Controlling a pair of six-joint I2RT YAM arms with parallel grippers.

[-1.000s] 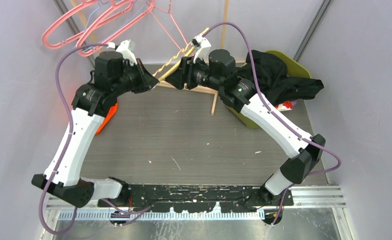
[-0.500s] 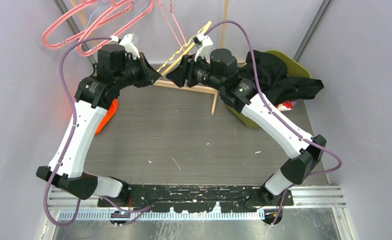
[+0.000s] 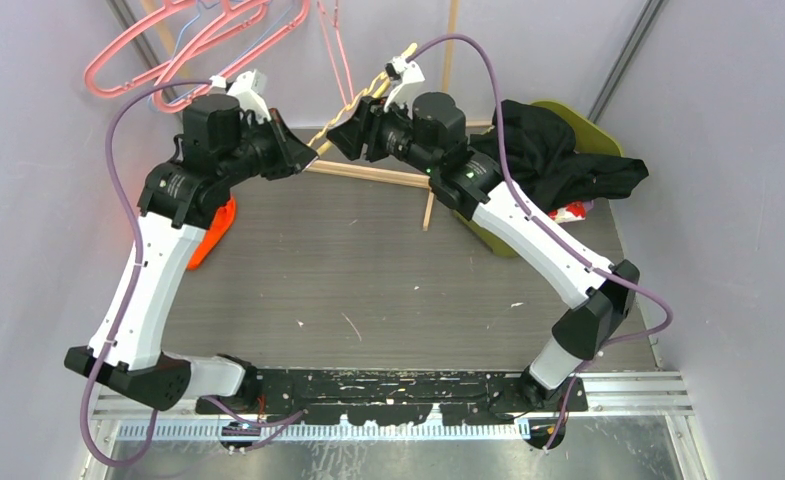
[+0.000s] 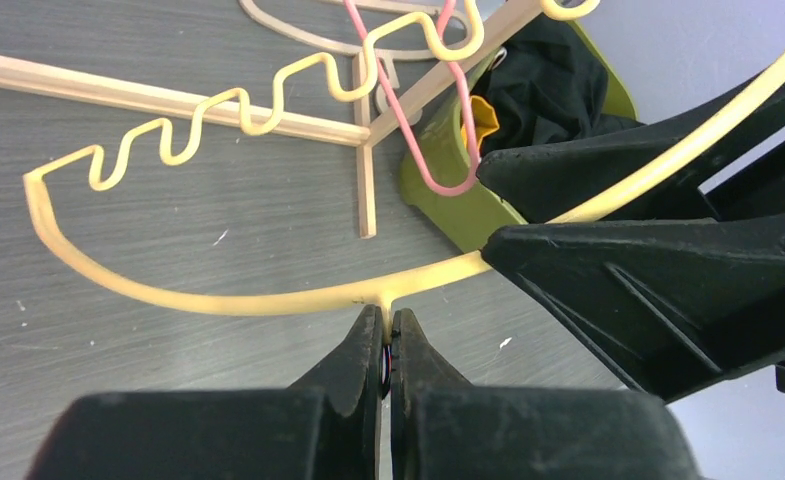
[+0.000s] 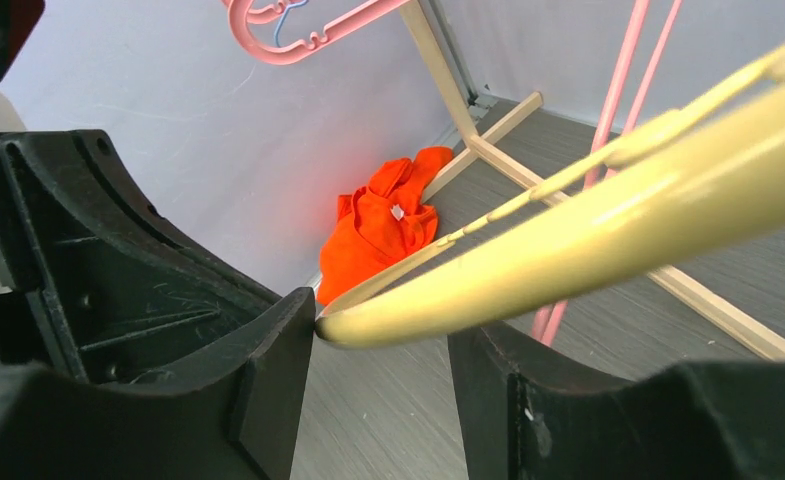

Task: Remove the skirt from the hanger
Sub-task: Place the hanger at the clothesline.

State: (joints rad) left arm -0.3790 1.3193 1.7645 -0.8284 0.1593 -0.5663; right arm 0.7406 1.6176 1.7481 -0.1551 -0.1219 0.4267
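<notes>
A bare yellow hanger (image 3: 356, 105) with a wavy bar is held in the air at the back of the table. My left gripper (image 4: 386, 322) is shut on the short stem at the middle of the hanger (image 4: 218, 300). My right gripper (image 5: 383, 345) is open. The hanger's smooth arm (image 5: 588, 235) lies between its fingers and touches the left finger (image 5: 273, 370). No cloth hangs on the hanger. A black garment (image 3: 553, 150) lies over a green bin (image 3: 498, 240) at the back right. An orange garment (image 5: 383, 225) lies by the left wall.
A wooden rack frame (image 3: 388, 175) stands at the back, with pink hangers (image 3: 183, 40) on it above. A thin pink hanger (image 4: 433, 170) hangs close behind the yellow one. Both grippers (image 3: 320, 148) are nearly touching. Walls close in on both sides.
Both grippers have lifted slightly with the yellow hanger. The right gripper has moved toward the back.
</notes>
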